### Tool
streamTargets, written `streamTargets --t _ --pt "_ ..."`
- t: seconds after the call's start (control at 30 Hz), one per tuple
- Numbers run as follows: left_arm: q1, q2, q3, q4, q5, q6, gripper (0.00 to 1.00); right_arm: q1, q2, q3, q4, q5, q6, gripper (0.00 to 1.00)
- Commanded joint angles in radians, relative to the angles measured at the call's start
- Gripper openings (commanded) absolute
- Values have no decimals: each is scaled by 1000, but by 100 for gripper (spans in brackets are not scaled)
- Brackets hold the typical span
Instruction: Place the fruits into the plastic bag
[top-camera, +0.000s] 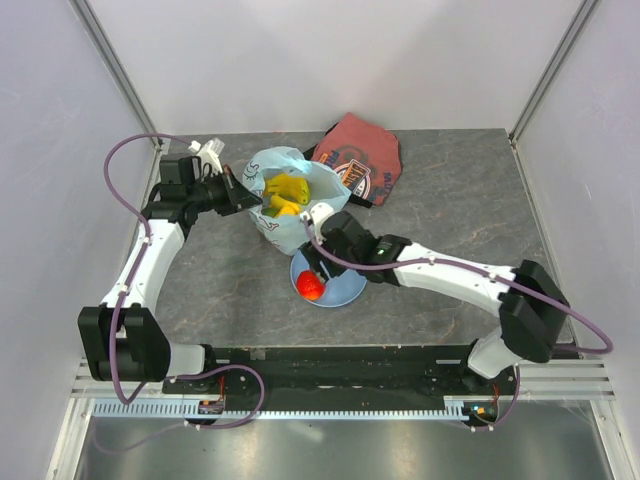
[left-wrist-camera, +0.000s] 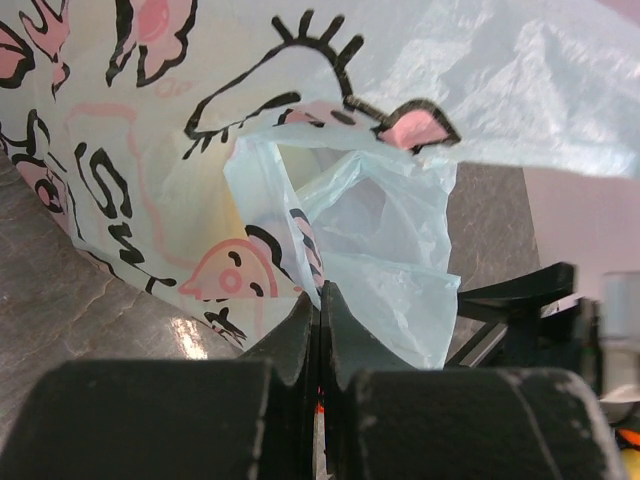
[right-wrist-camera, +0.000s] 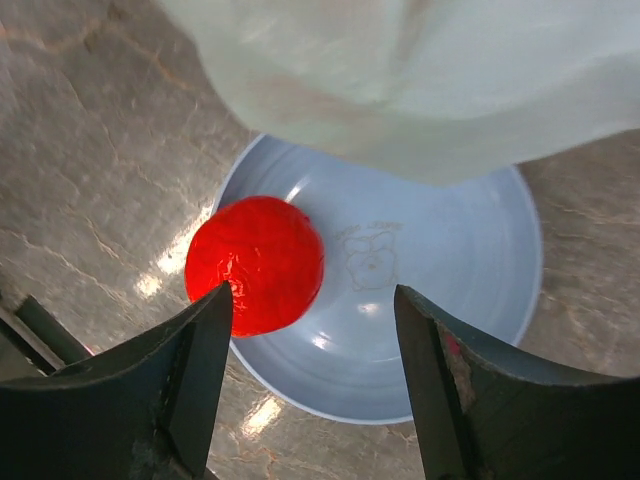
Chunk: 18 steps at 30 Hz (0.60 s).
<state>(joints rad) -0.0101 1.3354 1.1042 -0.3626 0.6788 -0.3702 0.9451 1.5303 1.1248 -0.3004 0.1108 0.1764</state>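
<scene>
**Last Red Fruit Lined Up for Pickup While the Bag Is Held Open**

The thin light-blue plastic bag (top-camera: 272, 232), printed with a cartoon face and pink shapes, is seen standing near the middle of the grey stone-patterned table (top-camera: 450, 220), just beyond the round light-blue plate (right-wrist-camera: 470, 290). Its rim is pinched by the left gripper (left-wrist-camera: 320, 312), whose jaws are pressed fully together on a fold of the film, so that the mouth is kept open towards the camera above. A bunch of yellow bananas (top-camera: 290, 188) is visible inside. A folded dark-red printed cloth (top-camera: 360, 155) lies behind the bag and is not involved.

The round red fruit (right-wrist-camera: 255, 265) is found alone on the plate, close to its rim. The right gripper (right-wrist-camera: 312, 300) is poised over it with its jaws spread wide and nothing held; the fruit sits nearer one finger than the other.

The step in hand is judged to be the pickup of this red fruit. A small sideways correction would be needed to centre the jaws, followed by a descent and a gentle closing, since the smooth ball could be rolled away by the nearer finger. After that, the fruit would have to be lifted over the bag's sagging edge and released into the open mouth.
</scene>
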Motion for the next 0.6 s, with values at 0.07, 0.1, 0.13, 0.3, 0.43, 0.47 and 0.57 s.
streamTargets --t 0.07,0.1,0.13,0.3,0.43,0.47,0.57 --pt "-7 -4 26 19 -2 20 2 64 154 56 59 -66 -72 76" --pt "-7 -5 26 17 -2 20 2 66 169 65 73 -83 -58 76" --pt "-7 -8 23 17 -4 20 2 69 198 73 82 -95 -52 76" --pt "-7 -31 3 16 -18 25 2 84 220 105 67 -48 -74 78" --pt "-7 -39 -12 16 -24 24 2 84 226 98 63 -45 -75 78" --pt "-7 -39 -14 16 -21 22 1 84 228 98 63 -43 -77 78" --pt "-7 -35 -6 14 -18 24 1 84 244 105 66 -60 -77 79"
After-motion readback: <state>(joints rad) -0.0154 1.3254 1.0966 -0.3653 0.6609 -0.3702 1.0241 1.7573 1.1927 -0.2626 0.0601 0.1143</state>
